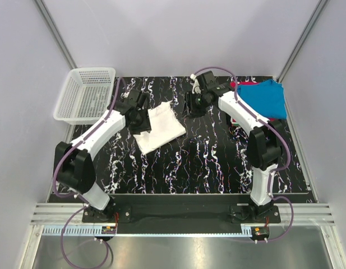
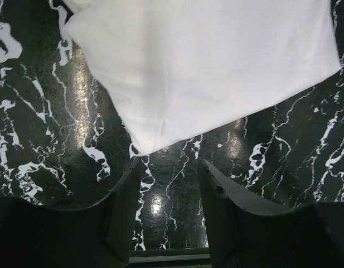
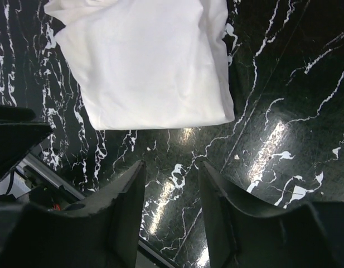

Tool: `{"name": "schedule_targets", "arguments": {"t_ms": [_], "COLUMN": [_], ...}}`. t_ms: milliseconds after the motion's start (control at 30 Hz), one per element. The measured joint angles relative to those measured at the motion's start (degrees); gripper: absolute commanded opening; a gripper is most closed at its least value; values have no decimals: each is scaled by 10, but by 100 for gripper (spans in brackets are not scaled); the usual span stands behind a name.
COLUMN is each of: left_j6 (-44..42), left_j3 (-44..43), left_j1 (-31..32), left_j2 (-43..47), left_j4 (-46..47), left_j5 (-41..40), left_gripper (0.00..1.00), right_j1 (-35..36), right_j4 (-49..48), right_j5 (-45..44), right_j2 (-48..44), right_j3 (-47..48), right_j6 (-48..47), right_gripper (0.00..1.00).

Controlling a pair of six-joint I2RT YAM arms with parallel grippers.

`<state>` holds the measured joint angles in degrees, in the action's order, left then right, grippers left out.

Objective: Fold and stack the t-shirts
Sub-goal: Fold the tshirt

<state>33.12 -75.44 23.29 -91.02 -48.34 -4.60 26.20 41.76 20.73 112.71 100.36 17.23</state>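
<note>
A white t-shirt lies folded into a rectangle on the black marbled table, left of centre. My left gripper hovers at its left edge. In the left wrist view the white t-shirt fills the top and my left gripper is open, only table between its fingers. My right gripper hangs just right of the shirt's far corner. From the right wrist, the white t-shirt lies ahead of the open right gripper, apart from it. A blue t-shirt lies folded at the far right over a red one.
A white mesh basket stands at the table's far left corner. The table's black marbled top stretches between the arms' bases. Grey walls close in the sides and back.
</note>
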Motion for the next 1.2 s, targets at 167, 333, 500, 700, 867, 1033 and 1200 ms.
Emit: {"name": "schedule_targets", "arguments": {"t_ms": [167, 333, 500, 700, 867, 1033, 1200], "left_j6": [-1, 1, 1, -3, -15, -19, -23], "left_j3": [-51, -45, 5, 32, 8, -26, -39], "left_j1": [1, -7, -40, -63, -61, -61, -60], "left_j2": [-72, -110, -83, -38, -62, -125, -175], "left_j4": [24, 43, 68, 77, 71, 73, 64], "left_j5": [19, 45, 67, 88, 106, 106, 114], "left_gripper": [48, 54, 59, 54, 50, 52, 50], "right_j1": [2, 3, -12, -39, -36, -16, 19], "right_j4": [0, 2, 16, 26, 31, 35, 35], "right_j5": [17, 14, 14, 19, 55, 71, 81], "right_j2": [47, 128, 161, 163, 177, 193, 210], "right_j3": [59, 111, 119, 146, 184, 202, 195], "right_j6": [9, 10, 9, 3, 11, 17, 21], "right_gripper": [48, 53, 54, 47, 44, 47, 44]}}
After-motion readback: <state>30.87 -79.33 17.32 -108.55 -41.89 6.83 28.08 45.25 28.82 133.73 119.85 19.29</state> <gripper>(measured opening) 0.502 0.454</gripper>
